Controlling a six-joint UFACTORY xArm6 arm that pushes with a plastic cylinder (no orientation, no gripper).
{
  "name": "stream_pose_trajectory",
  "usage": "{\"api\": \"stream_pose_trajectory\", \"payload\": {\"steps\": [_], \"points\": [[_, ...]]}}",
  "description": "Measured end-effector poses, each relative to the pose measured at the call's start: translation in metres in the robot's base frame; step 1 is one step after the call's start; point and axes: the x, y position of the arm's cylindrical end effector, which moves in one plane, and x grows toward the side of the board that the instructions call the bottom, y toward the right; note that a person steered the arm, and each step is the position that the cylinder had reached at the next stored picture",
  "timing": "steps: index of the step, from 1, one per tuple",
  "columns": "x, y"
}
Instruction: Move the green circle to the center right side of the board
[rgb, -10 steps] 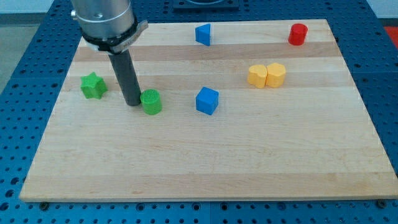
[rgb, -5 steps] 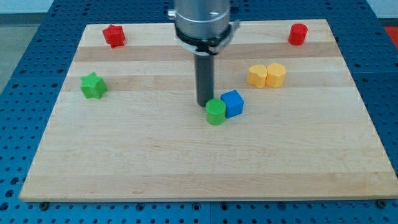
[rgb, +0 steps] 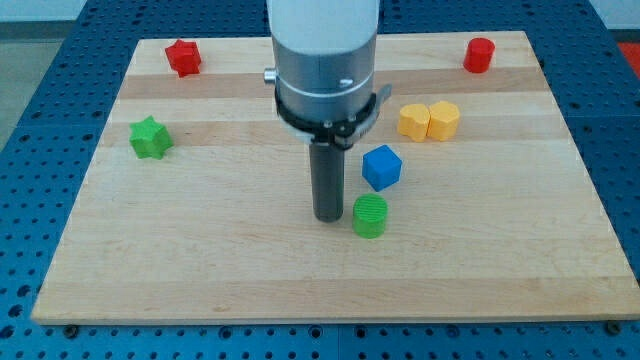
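The green circle (rgb: 370, 215), a short green cylinder, stands a little below the board's middle. My tip (rgb: 328, 216) rests on the board just to the view's left of it, touching or nearly touching its side. A blue cube (rgb: 381, 167) sits just above and to the right of the green circle, apart from it. The wooden board (rgb: 500, 250) fills most of the view.
Two yellow blocks (rgb: 429, 121) sit together at the upper right. A red cylinder (rgb: 479, 54) is at the top right corner. A red star (rgb: 183, 57) is at the top left. A green star (rgb: 150, 137) is at the left. The arm's body hides the board's top middle.
My tip and the green circle have moved to the right and toward the view's bottom. The blue cube was shoved to the right and now sits apart from the circle.
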Motion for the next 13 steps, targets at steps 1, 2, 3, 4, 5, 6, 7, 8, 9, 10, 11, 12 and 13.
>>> {"api": "stream_pose_trajectory", "payload": {"steps": [1,2,3,4,5,6,7,8,9,10,11,12,13], "points": [[0.014,0.013],[0.006,0.05],[-0.014,0.086],[-0.02,0.128],[-0.021,0.165],[-0.023,0.185],[-0.035,0.192],[-0.053,0.196],[-0.063,0.2],[-0.063,0.189],[-0.068,0.19],[-0.073,0.198],[-0.081,0.198]]}}
